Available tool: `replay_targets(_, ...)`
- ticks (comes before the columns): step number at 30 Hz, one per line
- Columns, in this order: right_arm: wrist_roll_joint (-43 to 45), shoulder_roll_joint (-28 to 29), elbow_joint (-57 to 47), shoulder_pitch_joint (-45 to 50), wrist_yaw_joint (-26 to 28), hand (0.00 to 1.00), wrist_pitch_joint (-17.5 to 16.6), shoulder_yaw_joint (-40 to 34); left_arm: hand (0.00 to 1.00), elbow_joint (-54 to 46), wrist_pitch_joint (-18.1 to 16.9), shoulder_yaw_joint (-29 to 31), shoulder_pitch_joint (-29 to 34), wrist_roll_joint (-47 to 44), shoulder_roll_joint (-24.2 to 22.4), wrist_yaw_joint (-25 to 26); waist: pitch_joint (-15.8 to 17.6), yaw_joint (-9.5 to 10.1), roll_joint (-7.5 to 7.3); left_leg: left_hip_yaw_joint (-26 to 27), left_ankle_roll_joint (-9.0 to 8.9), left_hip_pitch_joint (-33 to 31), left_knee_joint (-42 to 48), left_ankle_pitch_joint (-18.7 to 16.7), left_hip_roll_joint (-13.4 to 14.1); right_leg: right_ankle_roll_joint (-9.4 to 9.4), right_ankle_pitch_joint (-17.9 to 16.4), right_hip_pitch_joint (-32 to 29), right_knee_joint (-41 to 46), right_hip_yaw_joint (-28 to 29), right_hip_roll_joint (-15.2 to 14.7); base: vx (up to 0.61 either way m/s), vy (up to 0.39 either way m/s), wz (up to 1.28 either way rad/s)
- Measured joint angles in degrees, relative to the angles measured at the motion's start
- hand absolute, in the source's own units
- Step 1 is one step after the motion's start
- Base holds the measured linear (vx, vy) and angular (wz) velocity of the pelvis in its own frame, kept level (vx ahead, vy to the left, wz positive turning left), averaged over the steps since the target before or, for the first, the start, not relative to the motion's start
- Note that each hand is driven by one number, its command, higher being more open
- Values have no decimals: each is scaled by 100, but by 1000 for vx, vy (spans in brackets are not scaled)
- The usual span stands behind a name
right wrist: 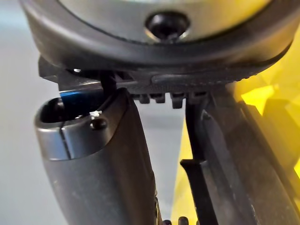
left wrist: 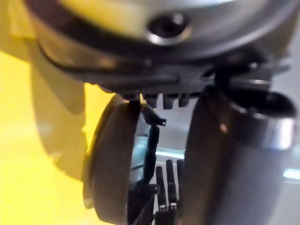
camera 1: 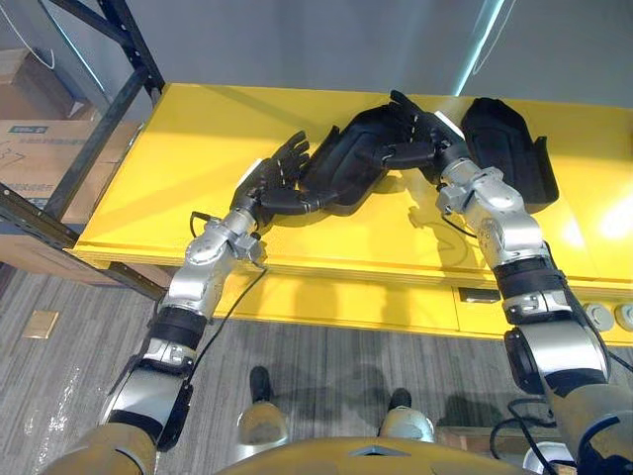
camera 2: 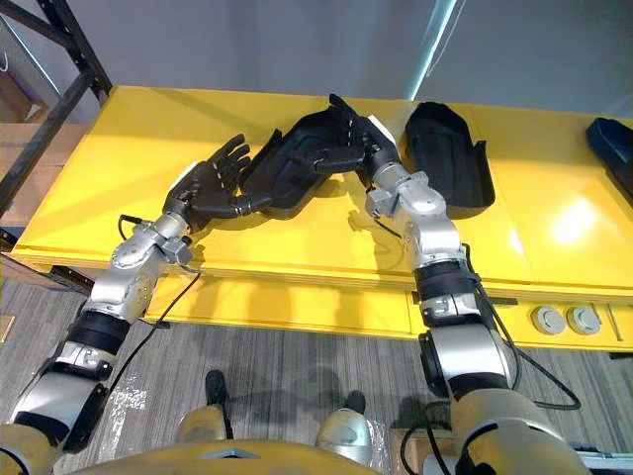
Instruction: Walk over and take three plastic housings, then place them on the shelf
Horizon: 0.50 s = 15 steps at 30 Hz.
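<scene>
Left eye view: pickup step going on. Left hand [camera 1: 275,180] pressing open, fingers straight, against first housing [camera 1: 348,163], mid-surface [camera 1: 188,148] near far edge. Right hand [camera 1: 423,134] pressing open against housing's other side, thumb across it.

Right eye view: second housing [camera 2: 450,153] lying untouched just beside, toward right edge.

Wrist views: contact hidden behind thumbs.

Next: likely needing even squeeze, then straight lift.

Workshop: yellow workbench [camera 1: 178,139], steel racking [camera 1: 119,99], cardboard boxes [camera 1: 30,129].
</scene>
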Motion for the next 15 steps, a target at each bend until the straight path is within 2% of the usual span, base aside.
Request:
replay_targets(10, -4, -59, 273, -154, 153, 100, 0, 82, 100, 33, -8, 1, -20, -217, 64, -326, 123, -7, 68, 25, 13, -21, -7, 12, 3, 7, -15, -100, 126, 57, -27, -30, 1, -2)
replay_targets(15, -5, -116, 367, -408, 161, 100, -71, 82, 100, -371, -13, 9, 2, -175, 162, -266, 326, 23, 185, -6, 35, -54, -7, 32, -26, 18, -22, -129, 176, 39, -62, -12, 0, 2)
